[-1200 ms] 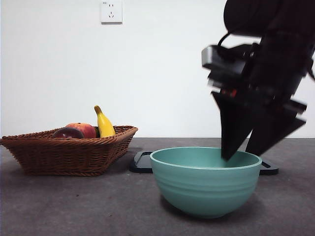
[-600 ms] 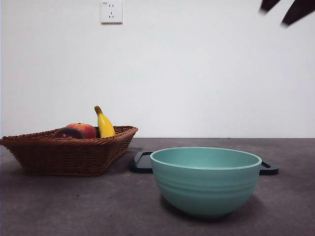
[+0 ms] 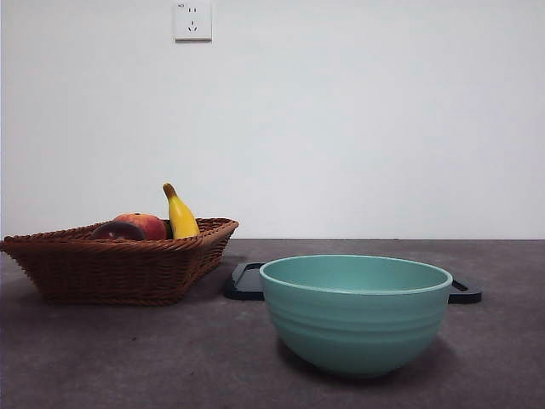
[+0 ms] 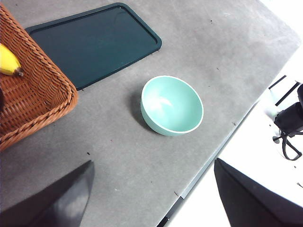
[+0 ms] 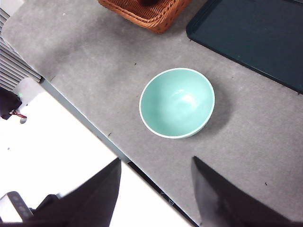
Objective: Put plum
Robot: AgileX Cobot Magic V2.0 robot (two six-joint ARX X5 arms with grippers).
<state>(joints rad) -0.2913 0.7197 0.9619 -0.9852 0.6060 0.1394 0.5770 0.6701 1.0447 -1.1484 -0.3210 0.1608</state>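
Arm gone, dark maroon plum (image 3: 117, 230), seemingly smooth

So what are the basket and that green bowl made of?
The basket looks like woven wicker or rattan: brown braided strands with a plaited rim. The bowl seems to be glazed ceramic, though it could be plastic: smooth mint-green with faint ridges and a soft sheen inside.

Basket (image 3: 119, 266): table (image 3: 128, 358), left; holds plum (image 3: 117, 231), a second round fruit (image 3: 146, 224) and banana (image 3: 180, 213), apparently touching. Bowl (image 3: 356, 315): right of basket, nearer the camera. Tray (image 3: 247, 281): flat, behind bowl, beside basket.
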